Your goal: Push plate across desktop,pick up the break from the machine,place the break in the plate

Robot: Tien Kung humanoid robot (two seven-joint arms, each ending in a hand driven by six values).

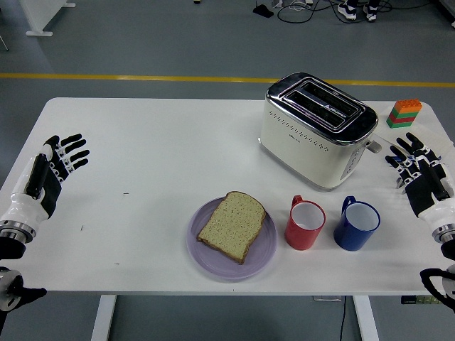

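Note:
A slice of bread (233,224) lies on a lilac plate (264,251) near the table's front edge, in the middle. A cream and chrome toaster (317,129) stands behind it to the right, its slots empty. My left hand (55,167) hovers at the table's left edge, fingers spread, holding nothing. My right hand (418,172) is at the right edge beside the toaster, fingers spread, holding nothing.
A red mug (305,224) and a blue mug (356,225) stand right of the plate. A stack of coloured toy bricks (404,113) sits at the back right. A small dark mark (126,193) is on the white table (156,142).

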